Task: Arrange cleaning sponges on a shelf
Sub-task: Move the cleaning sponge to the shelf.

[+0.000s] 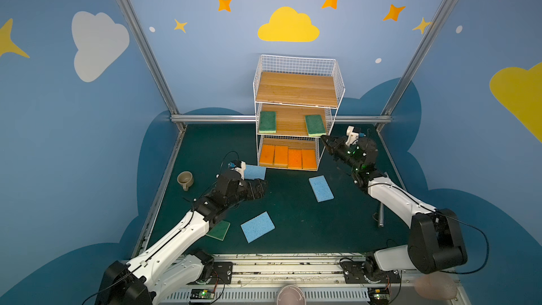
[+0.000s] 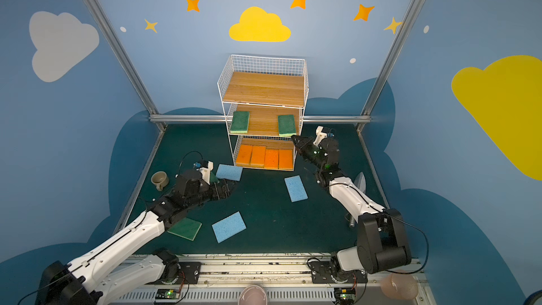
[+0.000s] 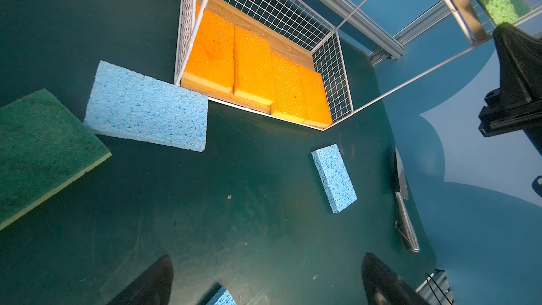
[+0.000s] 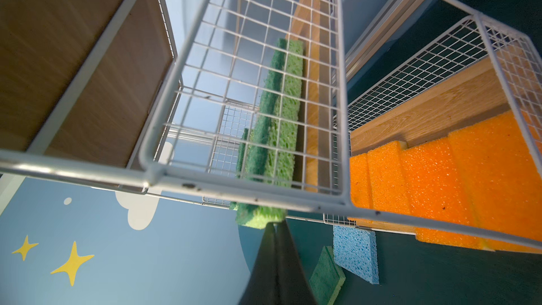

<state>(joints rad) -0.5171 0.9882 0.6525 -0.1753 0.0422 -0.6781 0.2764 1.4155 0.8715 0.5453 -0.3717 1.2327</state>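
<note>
Lining shelf (image 1: pixel 296 89), orange sponges (image 1: pixel 288 157) low, green sponges (image 1: pixel 267 122) (pale undersides) midway, left jaws wide, right jaws closed

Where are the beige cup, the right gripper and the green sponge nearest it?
beige cup (image 1: pixel 184 178): in a top view, centre of its open mouth.
right gripper (image 1: pixel 323 137): in a top view, tip of its closed fingers.
green sponge (image 1: pixel 315 124): in a top view, middle of its dark top face.

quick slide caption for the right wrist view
Shut right hand at the end of a green sponge on the shelf's middle tier, four orange sponges below
</note>
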